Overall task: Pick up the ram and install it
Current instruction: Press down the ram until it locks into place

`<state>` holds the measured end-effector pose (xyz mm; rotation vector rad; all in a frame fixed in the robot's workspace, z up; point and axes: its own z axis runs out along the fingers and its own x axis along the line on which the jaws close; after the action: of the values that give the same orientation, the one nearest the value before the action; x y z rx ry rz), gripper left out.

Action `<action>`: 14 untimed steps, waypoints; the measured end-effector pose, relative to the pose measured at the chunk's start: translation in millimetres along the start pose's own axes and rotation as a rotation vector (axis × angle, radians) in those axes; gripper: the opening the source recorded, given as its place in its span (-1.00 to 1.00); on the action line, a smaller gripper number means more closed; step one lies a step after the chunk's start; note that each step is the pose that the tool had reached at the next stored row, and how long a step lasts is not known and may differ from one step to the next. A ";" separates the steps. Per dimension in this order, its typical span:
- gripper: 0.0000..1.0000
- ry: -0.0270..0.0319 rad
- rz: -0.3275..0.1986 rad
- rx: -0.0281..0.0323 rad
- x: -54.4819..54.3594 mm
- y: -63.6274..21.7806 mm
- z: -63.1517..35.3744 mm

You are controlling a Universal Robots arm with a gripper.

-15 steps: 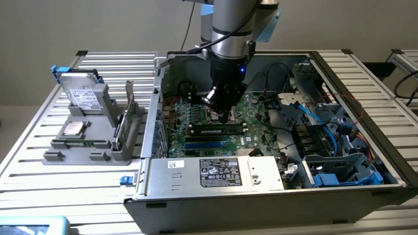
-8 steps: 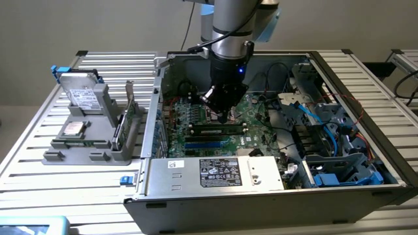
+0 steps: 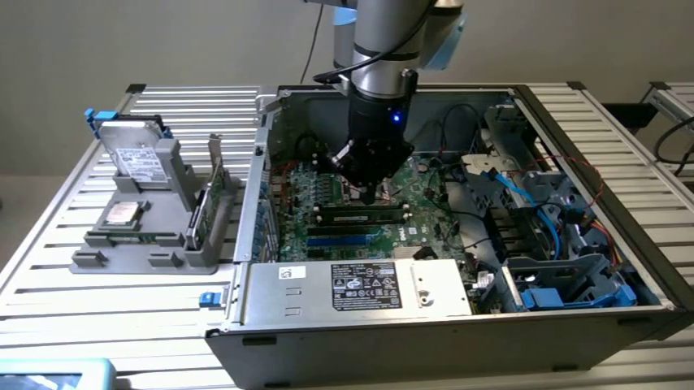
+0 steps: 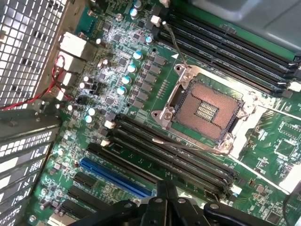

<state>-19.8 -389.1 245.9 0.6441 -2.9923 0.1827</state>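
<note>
Exterior view | gripper (image 3: 370,195) fully closed, empty, above motherboard (image 3: 325,195) | arm vertical, reaching down into computer case (image 3: 434,325)

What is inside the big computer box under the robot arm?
Inside the computer case lies a green motherboard with an empty processor socket, long black slots and blue cables. The shut gripper hangs over it, hiding the board directly beneath.

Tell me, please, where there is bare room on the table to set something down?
The slatted table is bare in front of the grey fixture and behind the computer case's right corner. Inside the case it is crowded: motherboard, cables, tool.
</note>
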 end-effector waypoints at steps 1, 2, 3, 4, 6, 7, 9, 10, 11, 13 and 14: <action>-0.79 0.0010 0.012 -0.0011 0.0 0.0 0.0; -0.79 0.0020 0.024 -0.0023 0.0 0.0 0.0; -0.79 0.0033 0.038 -0.0035 0.0 0.0 0.0; -0.79 0.0044 0.050 -0.0047 0.0 0.0 0.0; -0.79 0.0067 0.076 -0.0072 0.0 0.0 0.0; -0.79 0.0080 0.088 -0.0084 0.0 0.0 0.0; -0.79 0.0104 0.114 -0.0108 0.0 0.0 0.0; -0.79 0.0115 0.126 -0.0119 0.0 0.0 0.0; -0.79 0.0125 0.139 -0.0131 0.0 0.0 0.0; -0.79 0.0140 0.161 -0.0150 0.0 0.0 0.0; -0.79 0.0139 0.171 -0.0156 0.0 0.0 0.0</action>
<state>-19.8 -389.1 245.9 0.3829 -3.0309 0.1727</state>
